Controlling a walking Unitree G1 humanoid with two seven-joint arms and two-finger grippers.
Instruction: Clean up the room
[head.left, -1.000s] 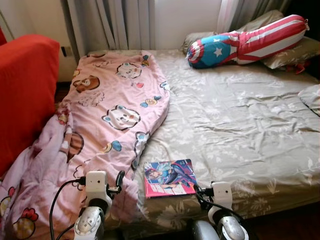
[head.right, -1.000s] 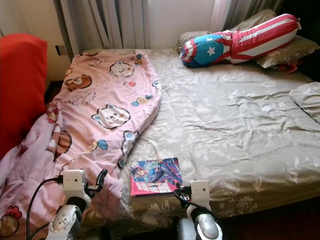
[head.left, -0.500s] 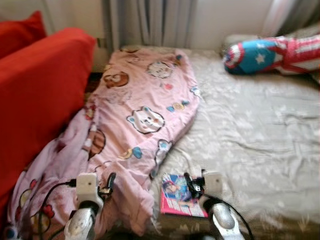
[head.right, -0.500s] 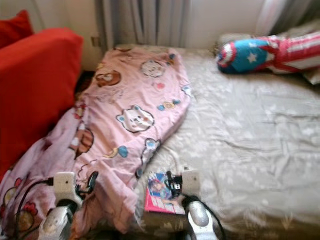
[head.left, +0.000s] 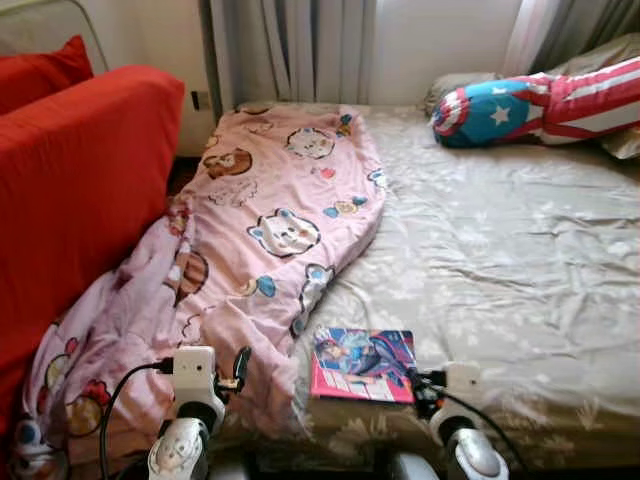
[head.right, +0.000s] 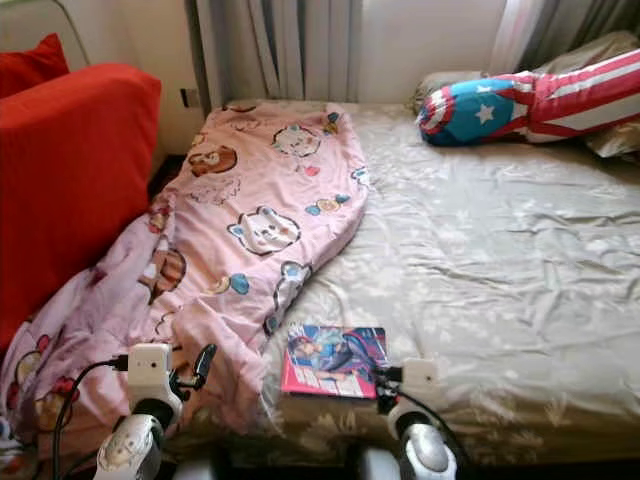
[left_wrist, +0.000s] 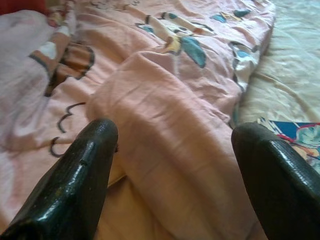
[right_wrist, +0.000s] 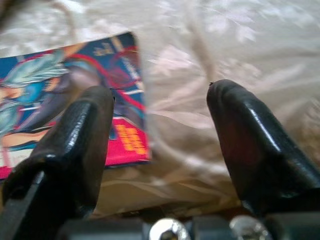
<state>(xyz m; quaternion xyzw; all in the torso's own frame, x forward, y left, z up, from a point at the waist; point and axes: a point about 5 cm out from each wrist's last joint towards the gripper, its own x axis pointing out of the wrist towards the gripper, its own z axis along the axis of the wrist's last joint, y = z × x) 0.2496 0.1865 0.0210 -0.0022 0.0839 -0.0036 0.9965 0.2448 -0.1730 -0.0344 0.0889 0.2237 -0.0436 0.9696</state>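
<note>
One book (head.left: 363, 364) lies flat near the foot edge of the bed (head.left: 520, 260), just beside the hem of the pink blanket (head.left: 270, 230). Current step, as judged: approach to pick up the book. The right gripper (right_wrist: 160, 150) hovers at the book's near corner, fingers apart, holding nothing. The left gripper (left_wrist: 175, 165) faces the pink blanket, fingers likewise apart and unloaded. The next move calls for advancing the right gripper so one finger passes under the book's edge, then closing on the cover; the soft sheet may yield underneath.

Count: one book, one pink blanket, one star-and-stripe bolster (head.left: 530, 100), one red sofa (head.left: 80, 190), two grippers.
</note>
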